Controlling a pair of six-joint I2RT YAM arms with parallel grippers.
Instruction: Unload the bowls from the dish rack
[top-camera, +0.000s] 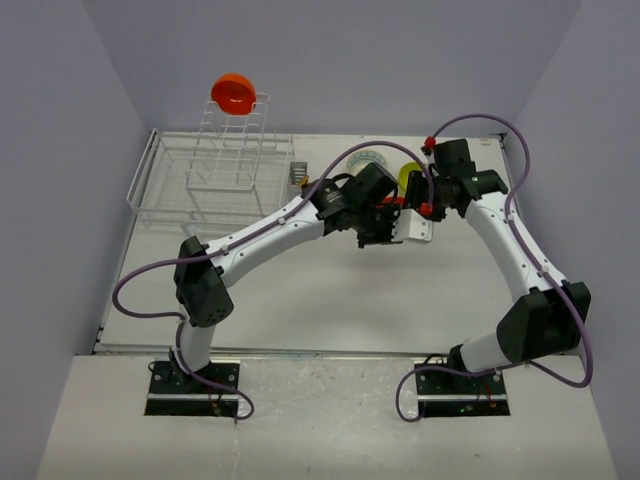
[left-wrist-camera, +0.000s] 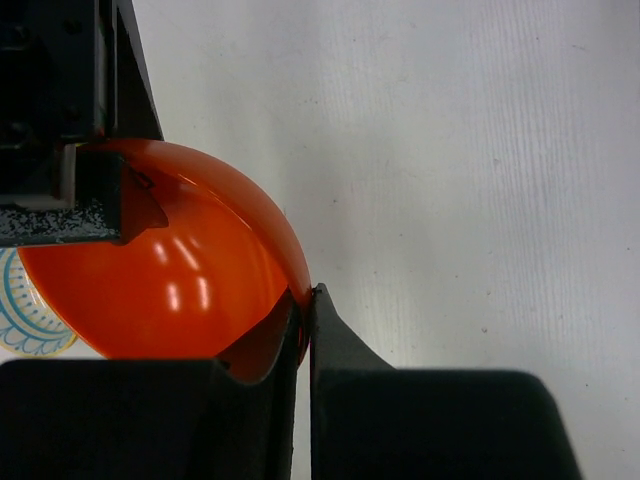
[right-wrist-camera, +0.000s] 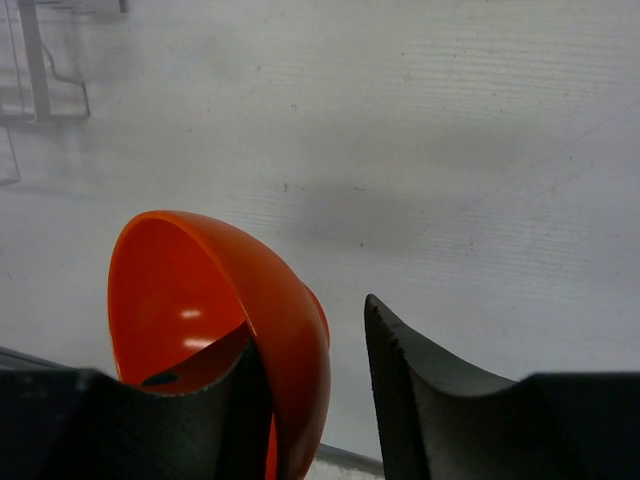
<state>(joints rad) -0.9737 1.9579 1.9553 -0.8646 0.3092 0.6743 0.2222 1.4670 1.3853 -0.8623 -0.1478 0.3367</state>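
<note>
White table (top-camera: 300, 290), arms meeting mid-surface: left gripper (left-wrist-camera: 307, 300) pinched tight on the rim of an orange-red bowl (left-wrist-camera: 180, 270), right gripper (right-wrist-camera: 318, 325) partly open, straddling that bowl's wall with one finger inside; second orange-red bowl (top-camera: 233, 93) sits atop the upright tier of the dish rack (top-camera: 215, 175).

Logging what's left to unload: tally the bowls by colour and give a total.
Orange-red bowls: 2, one atop the dish rack, one in the left gripper
Lime-green bowl: 1
White patterned bowl: 1
Total: 4 bowls
</note>
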